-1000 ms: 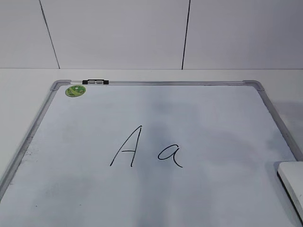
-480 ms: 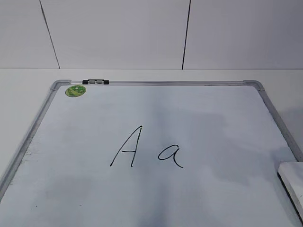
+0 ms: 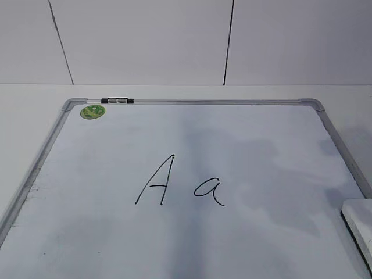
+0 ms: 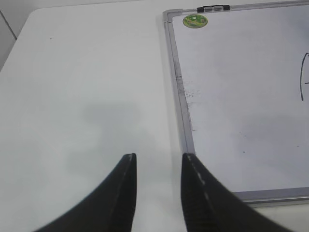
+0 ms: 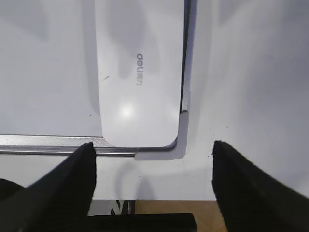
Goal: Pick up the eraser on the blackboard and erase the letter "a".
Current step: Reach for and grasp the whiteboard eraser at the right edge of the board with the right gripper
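**Eraser waiting ahead of wide-spread right fingers**

The eraser is lying flat in the near right corner of the blackboard, just ahead of the right gripper and centred slightly toward its left finger. It is looking like a rigid, light plastic block with a glossy, probably slippery top, so pinching across its two long side walls, near the middle by the grey logo, is likely the surest hold. The right fingers are standing wide, wider than the block, holding nothing. The letter "a" is sitting untouched mid-board, beside the capital "A". The left gripper is hovering over the table, its fingers narrowly parted and empty, the board's frame just beyond its right finger.
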### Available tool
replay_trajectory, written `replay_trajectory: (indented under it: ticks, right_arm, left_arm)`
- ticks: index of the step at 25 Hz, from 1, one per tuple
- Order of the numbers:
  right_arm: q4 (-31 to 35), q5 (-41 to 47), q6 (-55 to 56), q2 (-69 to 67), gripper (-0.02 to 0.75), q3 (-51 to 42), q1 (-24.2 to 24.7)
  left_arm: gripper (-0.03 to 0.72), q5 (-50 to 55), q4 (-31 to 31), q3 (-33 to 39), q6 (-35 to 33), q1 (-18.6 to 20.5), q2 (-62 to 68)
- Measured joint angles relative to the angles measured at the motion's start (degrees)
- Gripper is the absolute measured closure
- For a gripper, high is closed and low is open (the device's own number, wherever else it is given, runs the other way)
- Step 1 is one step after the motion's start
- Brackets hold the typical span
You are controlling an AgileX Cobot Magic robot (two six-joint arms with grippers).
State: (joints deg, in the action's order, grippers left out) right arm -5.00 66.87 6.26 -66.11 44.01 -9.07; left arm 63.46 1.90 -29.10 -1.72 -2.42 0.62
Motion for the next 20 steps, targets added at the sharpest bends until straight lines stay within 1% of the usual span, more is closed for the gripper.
replay_trajectory:
  ticks: [11,20]
  right_arm:
    - [0.5,-4.9,1.5,-7.2,0.146,0.0,-0.5]
    - [0.5,-7.4,2.3,-7.6,0.146,0.0,-0.5]
  left_arm:
    - [0.454,0.0,0.0,0.0,0.0,0.0,0.0]
    - [0.454,0.0,0.0,0.0,0.0,0.0,0.0]
